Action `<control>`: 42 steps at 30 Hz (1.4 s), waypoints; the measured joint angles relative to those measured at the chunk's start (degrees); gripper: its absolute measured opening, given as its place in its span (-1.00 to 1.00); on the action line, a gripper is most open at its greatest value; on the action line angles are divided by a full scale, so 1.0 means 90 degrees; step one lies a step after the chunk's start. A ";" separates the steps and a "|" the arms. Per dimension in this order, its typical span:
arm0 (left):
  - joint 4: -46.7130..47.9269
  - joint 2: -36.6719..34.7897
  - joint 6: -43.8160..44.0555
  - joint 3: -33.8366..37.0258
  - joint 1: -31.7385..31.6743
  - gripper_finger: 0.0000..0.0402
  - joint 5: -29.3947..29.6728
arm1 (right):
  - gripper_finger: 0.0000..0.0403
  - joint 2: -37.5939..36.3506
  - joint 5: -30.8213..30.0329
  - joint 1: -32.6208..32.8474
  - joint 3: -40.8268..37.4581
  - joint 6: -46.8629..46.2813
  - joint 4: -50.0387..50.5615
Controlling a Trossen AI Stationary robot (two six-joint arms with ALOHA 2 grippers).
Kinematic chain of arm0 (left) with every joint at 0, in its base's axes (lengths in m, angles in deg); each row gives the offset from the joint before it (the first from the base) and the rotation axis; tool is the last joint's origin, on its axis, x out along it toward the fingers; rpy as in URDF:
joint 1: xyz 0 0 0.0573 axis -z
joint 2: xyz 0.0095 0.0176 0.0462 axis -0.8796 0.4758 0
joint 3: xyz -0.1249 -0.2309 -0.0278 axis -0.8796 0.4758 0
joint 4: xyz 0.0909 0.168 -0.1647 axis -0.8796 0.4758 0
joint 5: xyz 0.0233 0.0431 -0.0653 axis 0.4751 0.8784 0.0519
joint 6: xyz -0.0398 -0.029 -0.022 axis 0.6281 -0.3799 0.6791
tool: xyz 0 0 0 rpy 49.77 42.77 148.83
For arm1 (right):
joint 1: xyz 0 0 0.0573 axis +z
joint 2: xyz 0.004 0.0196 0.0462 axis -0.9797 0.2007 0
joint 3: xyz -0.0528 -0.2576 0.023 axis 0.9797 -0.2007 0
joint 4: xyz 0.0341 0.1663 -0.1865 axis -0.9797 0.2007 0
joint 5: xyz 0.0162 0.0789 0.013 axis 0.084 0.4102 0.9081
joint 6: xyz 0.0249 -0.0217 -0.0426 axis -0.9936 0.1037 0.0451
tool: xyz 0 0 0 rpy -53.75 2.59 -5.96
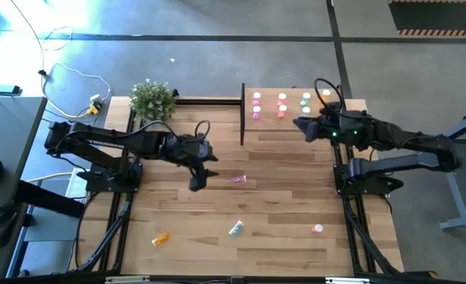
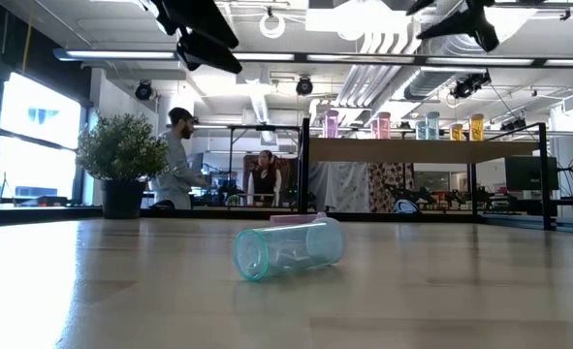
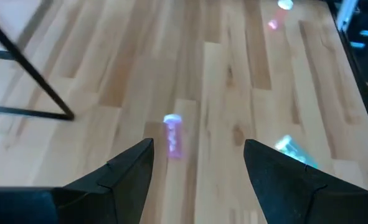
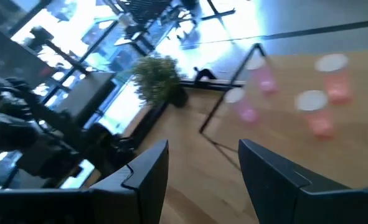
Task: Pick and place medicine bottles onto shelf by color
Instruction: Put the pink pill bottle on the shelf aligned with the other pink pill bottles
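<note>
Black fingers of the left hand (image 1: 199,175) hang spread apart and empty over mid-bench, and the pink bottle (image 1: 239,180) lies on its side just beside them, out ahead between the two tips in the wrist view. It's a round bottle lying flat, so if one finger lands first it could roll away instead of being caught. Over on the right, the right hand (image 1: 302,125) hovers parted and empty at the shelf (image 1: 351,106), right next to the upright pink, green and orange bottles (image 1: 281,105). A careless swing there could topple a row. Farther out, a pale green bottle (image 1: 236,229), an orange one (image 1: 161,238) and a pink-red one (image 1: 318,229) wait scattered near the front edge, and a nudge could send any of them off the bench (image 1: 280,205).
</note>
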 joint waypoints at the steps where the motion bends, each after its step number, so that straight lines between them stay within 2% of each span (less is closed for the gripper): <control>1: -0.0039 0.0039 -0.0027 -0.0002 0.0042 0.20 0.0001 | -0.08 0.0055 -0.0070 0.0149 0.0001 0.0009 -0.0122; 10: -0.0142 0.0789 -0.0162 -0.0005 0.0212 0.20 0.0017 | -0.08 0.0790 -0.0309 0.1171 0.0001 -0.0020 -0.0747; 14: -0.0619 0.1245 -0.0166 -0.0005 0.0258 0.20 0.0017 | -0.08 0.0980 -0.0341 0.1368 0.0001 0.0292 -0.1016; 20: -0.1470 0.2002 -0.0166 -0.0005 0.0167 0.20 0.0015 | -0.08 0.1003 -0.0609 0.1400 0.0001 0.1366 -0.1075; 25: -0.1723 0.2680 -0.0111 -0.0005 -0.0006 0.20 0.0019 | -0.08 0.1003 -0.0498 0.1400 0.0001 0.2262 -0.1086; 30: -0.1974 0.3216 -0.0068 0.0000 -0.0065 0.20 0.0017 | -0.08 0.1003 -0.0486 0.1374 0.0001 0.2146 -0.1354; 32: -0.2209 0.3412 -0.0042 -0.0008 -0.0065 0.20 0.0016 | -0.08 0.1003 -0.0287 0.1307 0.0001 0.2125 -0.1397; 42: -0.2493 0.3953 0.0119 -0.0003 -0.0068 0.19 0.0242 | -0.08 0.1008 -0.0113 0.1062 0.0001 0.2157 -0.1399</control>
